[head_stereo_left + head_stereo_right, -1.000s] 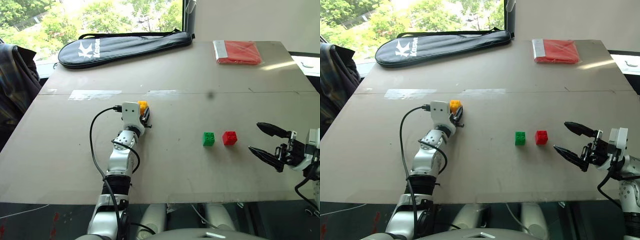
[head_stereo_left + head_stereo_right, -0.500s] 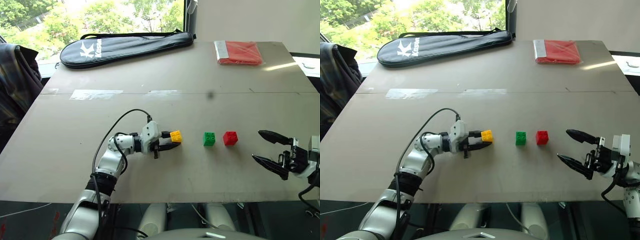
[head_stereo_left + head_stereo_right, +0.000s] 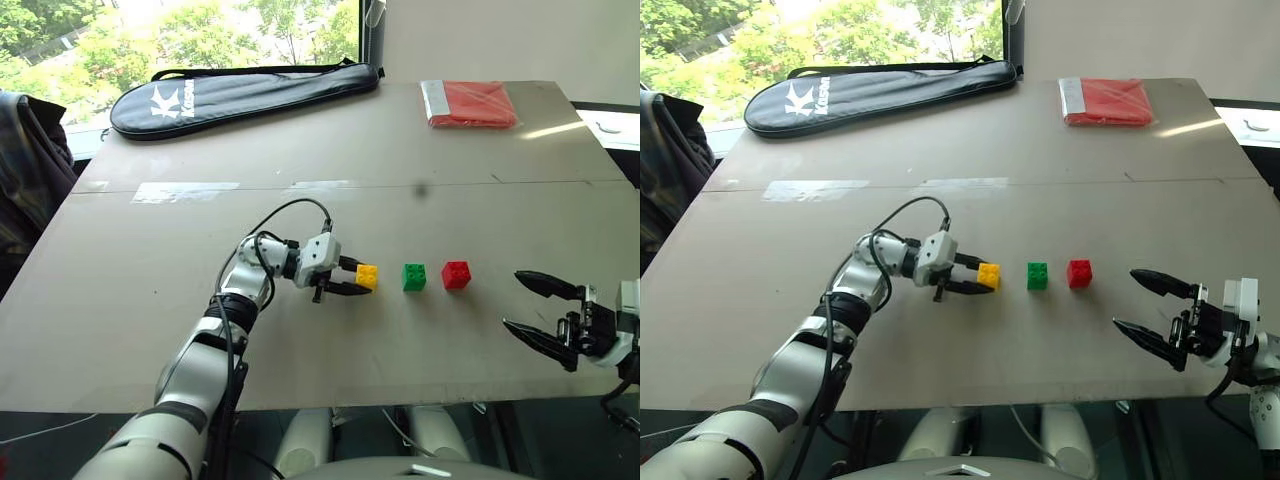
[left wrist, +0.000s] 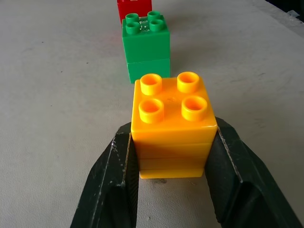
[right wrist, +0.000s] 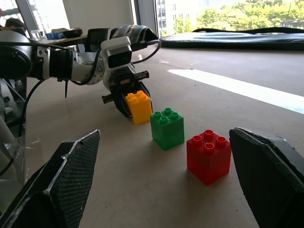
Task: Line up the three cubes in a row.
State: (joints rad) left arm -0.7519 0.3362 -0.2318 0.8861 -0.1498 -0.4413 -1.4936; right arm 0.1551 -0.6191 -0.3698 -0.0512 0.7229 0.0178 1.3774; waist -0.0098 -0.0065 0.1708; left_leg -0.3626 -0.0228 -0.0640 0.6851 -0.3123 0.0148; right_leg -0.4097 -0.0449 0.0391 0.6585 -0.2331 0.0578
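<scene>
Now left pincer (image 3: 360, 283) pinches yellow cube (image 3: 367, 277) beside green (image 3: 414, 277) and red (image 3: 456, 274), right pincer (image 3: 532, 313) spread idle; next, release it square in line.

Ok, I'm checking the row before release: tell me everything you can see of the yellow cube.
The yellow cube is a glossy plastic brick with four round studs on top, upright. The left gripper is shut on its two sides. It sits low at the table, in line with the green cube and red cube, a small gap from the green.
</scene>
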